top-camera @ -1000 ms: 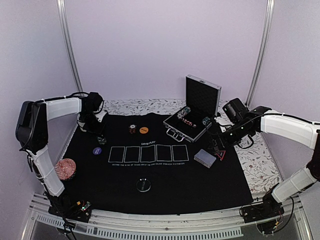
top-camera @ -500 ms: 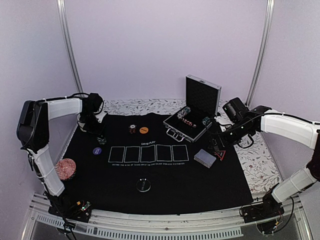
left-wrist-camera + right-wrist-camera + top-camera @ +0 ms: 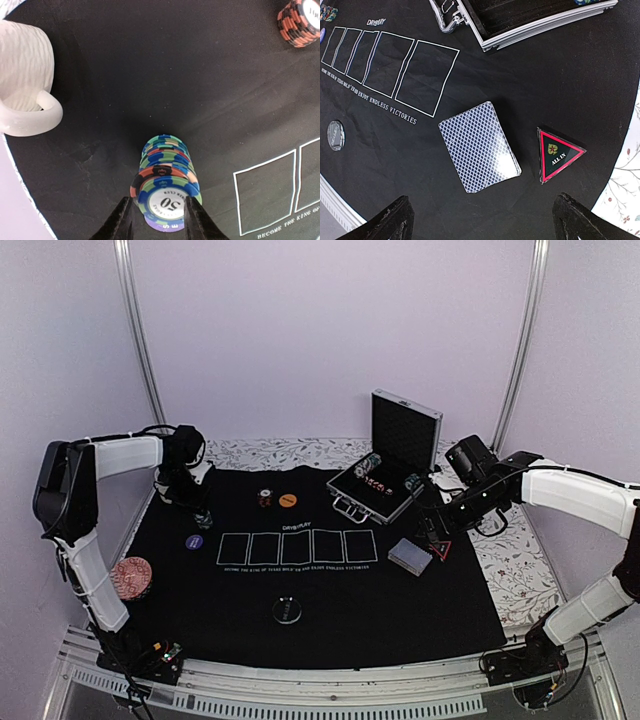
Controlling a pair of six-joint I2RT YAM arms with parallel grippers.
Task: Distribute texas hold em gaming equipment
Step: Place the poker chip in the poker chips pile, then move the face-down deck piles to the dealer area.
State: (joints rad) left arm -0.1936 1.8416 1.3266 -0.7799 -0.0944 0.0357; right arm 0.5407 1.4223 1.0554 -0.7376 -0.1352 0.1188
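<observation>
A black felt mat covers the counter under lilac walls. The left pincer clamps a stack of striped poker chips, left of the printed card boxes. The right pincer hangs wide above the card deck and red-edged triangle marker, right of those boxes.

Striped chip stack, a 50 on top — grey-blue card deck lies flat beside the red-edged triangle marker.
</observation>
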